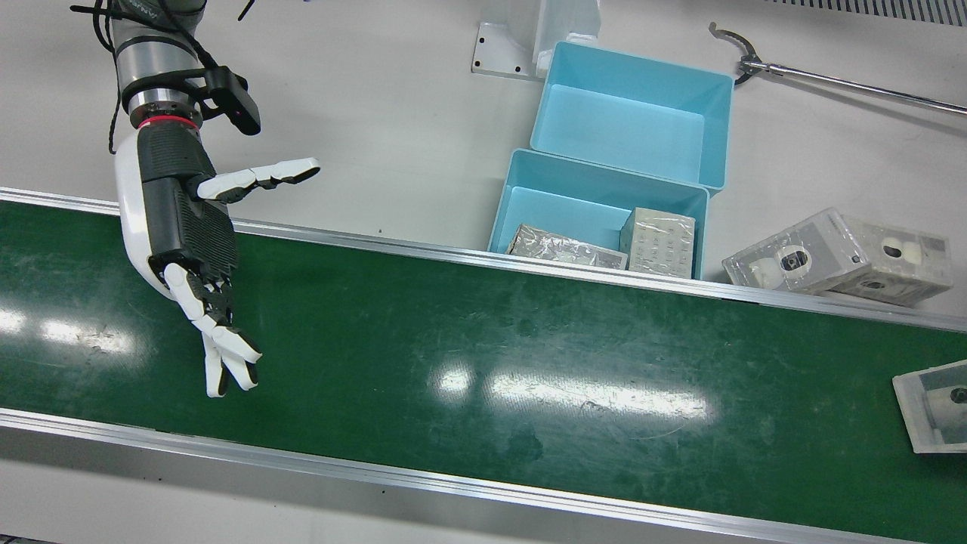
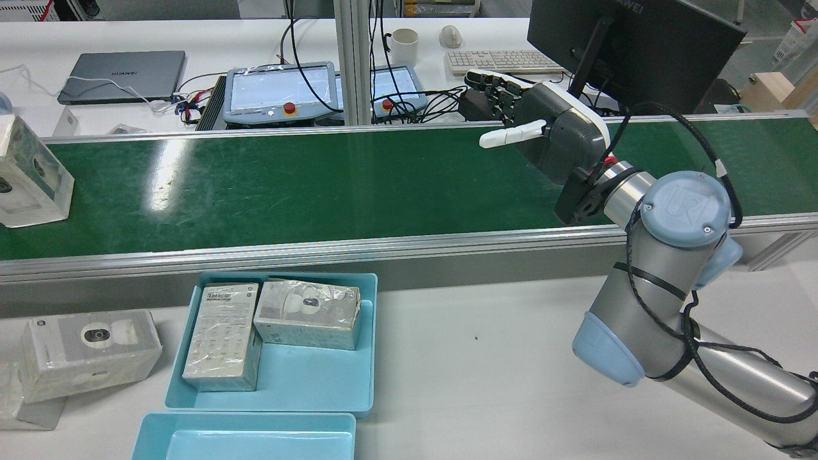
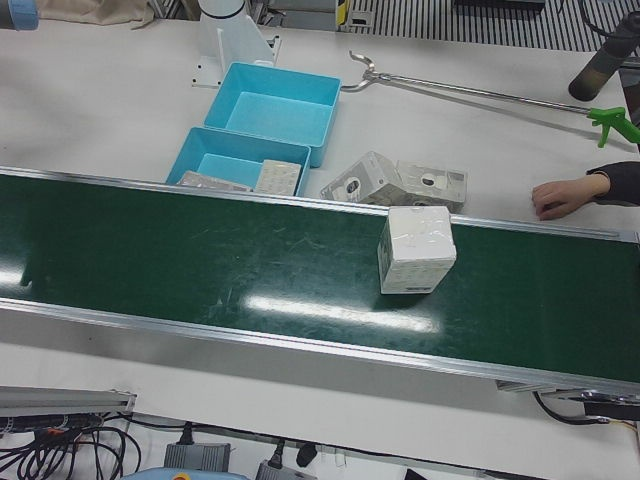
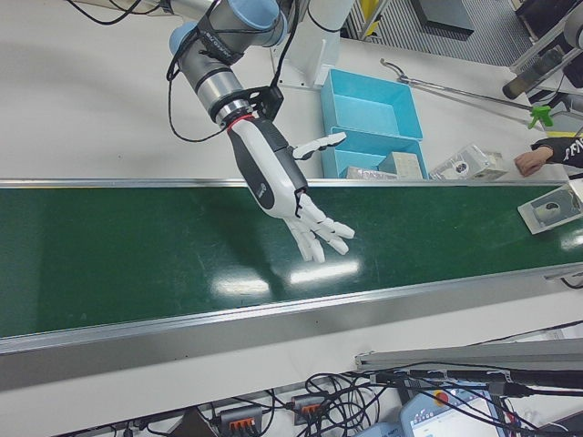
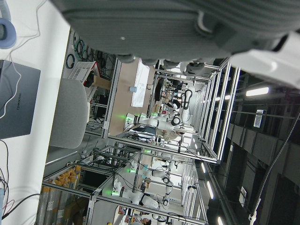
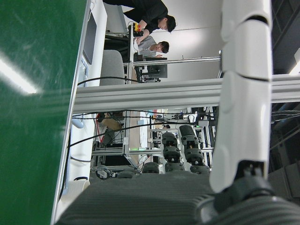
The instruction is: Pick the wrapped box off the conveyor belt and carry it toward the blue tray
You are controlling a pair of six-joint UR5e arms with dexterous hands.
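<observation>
near blue tray (image 2: 364,345) holds two film-wrapped boxes; far tray (image 1: 718,128) bare. wrapped box (image 3: 416,250), glossy cube, sits on green conveyor belt (image 1: 529,340). right robot hand (image 1: 193,242) open, fingers spread; left robot hand's state unclear.

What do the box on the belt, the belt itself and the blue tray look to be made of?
Box: likely white cardboard under clear plastic wrap, judging by the glossy wrinkles.
Belt: green rubber or PVC by the look, smooth and semi-glossy; it mirrors the lights and shows scuffs.
Tray: looks like moulded plastic, an even light blue with a matte finish and thin walls.
</observation>
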